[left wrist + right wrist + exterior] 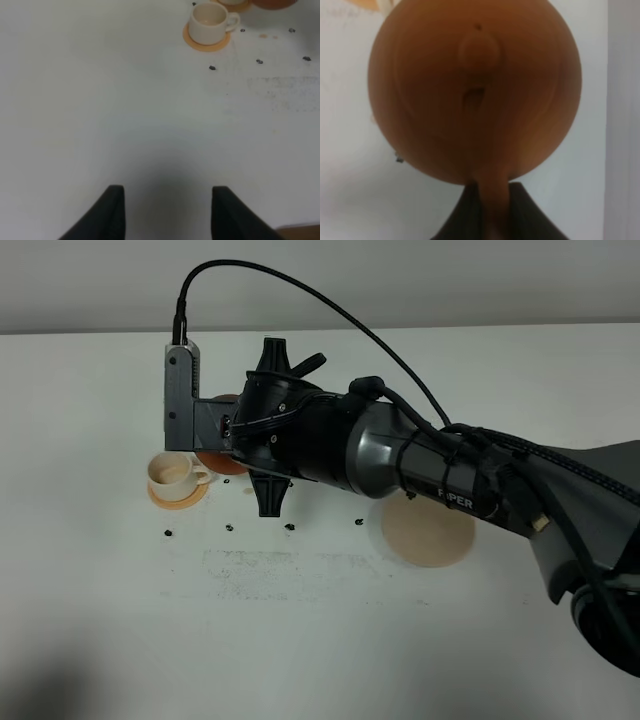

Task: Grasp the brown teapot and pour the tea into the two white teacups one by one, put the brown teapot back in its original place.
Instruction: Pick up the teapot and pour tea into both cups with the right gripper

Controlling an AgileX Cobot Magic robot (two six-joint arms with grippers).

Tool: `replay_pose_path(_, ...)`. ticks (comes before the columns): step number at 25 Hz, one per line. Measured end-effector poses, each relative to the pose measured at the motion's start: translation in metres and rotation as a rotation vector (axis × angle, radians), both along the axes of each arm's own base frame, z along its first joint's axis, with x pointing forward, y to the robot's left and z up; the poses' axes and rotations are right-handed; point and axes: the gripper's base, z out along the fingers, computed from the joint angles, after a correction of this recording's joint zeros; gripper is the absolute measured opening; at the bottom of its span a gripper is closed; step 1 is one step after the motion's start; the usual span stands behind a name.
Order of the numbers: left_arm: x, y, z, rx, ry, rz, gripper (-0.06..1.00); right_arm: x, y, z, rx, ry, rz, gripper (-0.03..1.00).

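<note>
My right gripper (pixel 238 438) reaches across to the left and is shut on the loop handle of the brown teapot (pixel 475 90), which fills the right wrist view with its lid facing the camera. From above only a reddish-brown edge of the teapot (pixel 220 462) shows under the arm. One white teacup (pixel 174 472) stands on a small orange coaster (pixel 182 496) just left of the teapot; it also shows in the left wrist view (pixel 209 22). The second white teacup (pixel 231 2) is barely visible, behind the first. The pale beige coaster (pixel 430 530) lies bare to the right. My left gripper (pixel 167 215) is open and empty over bare table.
Several small dark specks (pixel 230 528) dot the white table (pixel 300 640) in front of the cups. The right arm's black body (pixel 450 475) spans the middle of the table and hides the second cup from above.
</note>
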Motion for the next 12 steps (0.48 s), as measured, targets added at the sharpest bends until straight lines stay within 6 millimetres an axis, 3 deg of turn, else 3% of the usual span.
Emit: replay_pose_path(12, 0.0000, 0.0000, 0.0000, 0.000, 0.000, 0.000, 0.43, 0.0101, 0.0051, -0.0030, -0.029, -0.148, 0.060, 0.11)
